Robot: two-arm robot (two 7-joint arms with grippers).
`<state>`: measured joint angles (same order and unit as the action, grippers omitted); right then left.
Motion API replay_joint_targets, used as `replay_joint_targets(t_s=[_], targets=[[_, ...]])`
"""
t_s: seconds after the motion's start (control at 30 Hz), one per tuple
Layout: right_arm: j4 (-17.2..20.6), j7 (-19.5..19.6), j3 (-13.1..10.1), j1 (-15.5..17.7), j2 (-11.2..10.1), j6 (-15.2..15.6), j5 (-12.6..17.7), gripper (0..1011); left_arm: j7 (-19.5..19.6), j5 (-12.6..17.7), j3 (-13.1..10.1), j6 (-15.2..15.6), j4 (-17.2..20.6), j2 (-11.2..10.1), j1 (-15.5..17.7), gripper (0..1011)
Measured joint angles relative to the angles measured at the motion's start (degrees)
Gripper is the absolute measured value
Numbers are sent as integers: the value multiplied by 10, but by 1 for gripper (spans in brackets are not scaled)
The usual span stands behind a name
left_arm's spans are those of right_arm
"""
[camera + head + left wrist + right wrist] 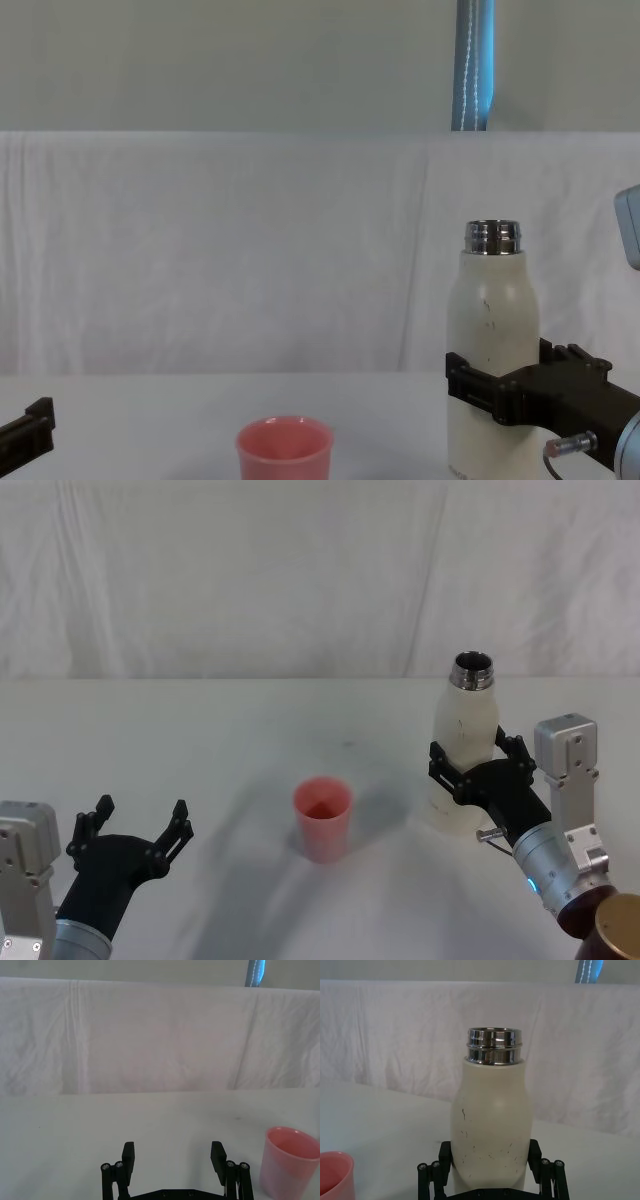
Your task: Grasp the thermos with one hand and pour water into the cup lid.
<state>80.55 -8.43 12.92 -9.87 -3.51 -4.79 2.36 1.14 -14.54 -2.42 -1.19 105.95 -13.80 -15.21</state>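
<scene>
Our right pincer (472,764) clamps the cream-white thermos (464,742) around its lower body, the bottle upright on the white tabletop (250,730) with its steel neck uncapped. The pink cup lid (322,818) stands well to its left, apart. Our left pincer (135,830) hovers low, spread wide, holding nothing.

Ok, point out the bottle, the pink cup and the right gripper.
bottle (492,310), chest view, cream body above the fingers
pink cup (322,825), head view, outer wall
right gripper (478,763), head view, midway between its fingertips
</scene>
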Motion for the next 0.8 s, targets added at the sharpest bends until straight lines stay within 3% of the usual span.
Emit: replay_joint_targets(t_s=[0.8], targets=[[0,0,0,0,0,0,0,950,0,0,0,0,0,0,0,1001]])
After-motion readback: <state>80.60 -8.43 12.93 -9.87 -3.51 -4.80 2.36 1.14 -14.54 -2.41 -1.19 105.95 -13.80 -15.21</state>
